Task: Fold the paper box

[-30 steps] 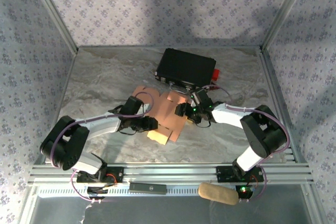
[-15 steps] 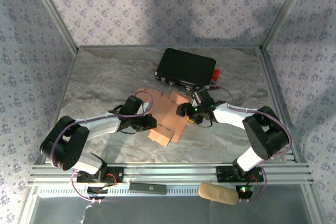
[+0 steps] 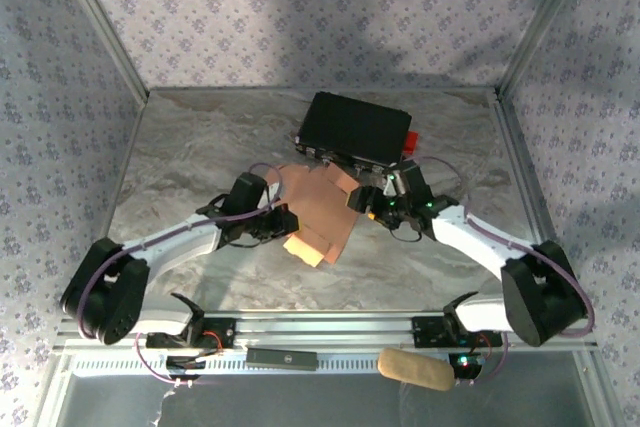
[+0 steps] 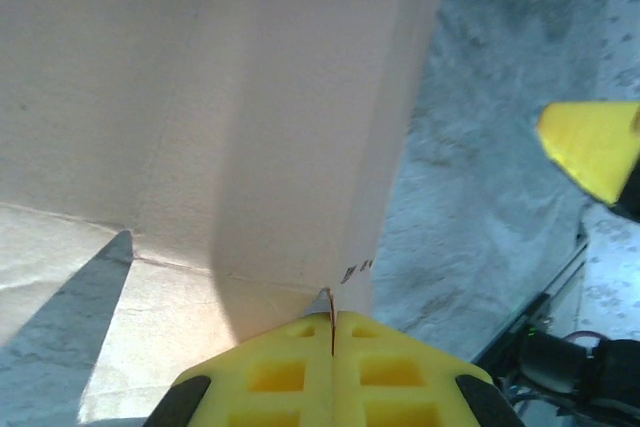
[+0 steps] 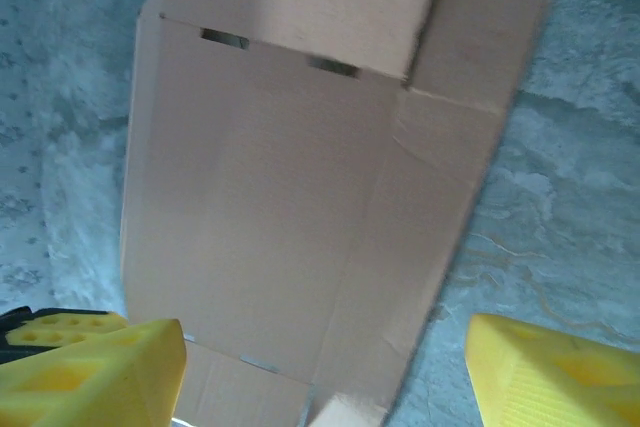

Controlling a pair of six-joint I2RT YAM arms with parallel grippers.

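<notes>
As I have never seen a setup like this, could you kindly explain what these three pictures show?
Two robot arms are bolted at the near edge of a grey marbled table. One picture looks down from above; the other two come from a camera on each wrist. On the table are a salmon-orange cardboard sheet with flaps and, behind it, a black hard case. The left hand is shut on the sheet's edge. The right hand is wide open, holding nothing.
</notes>
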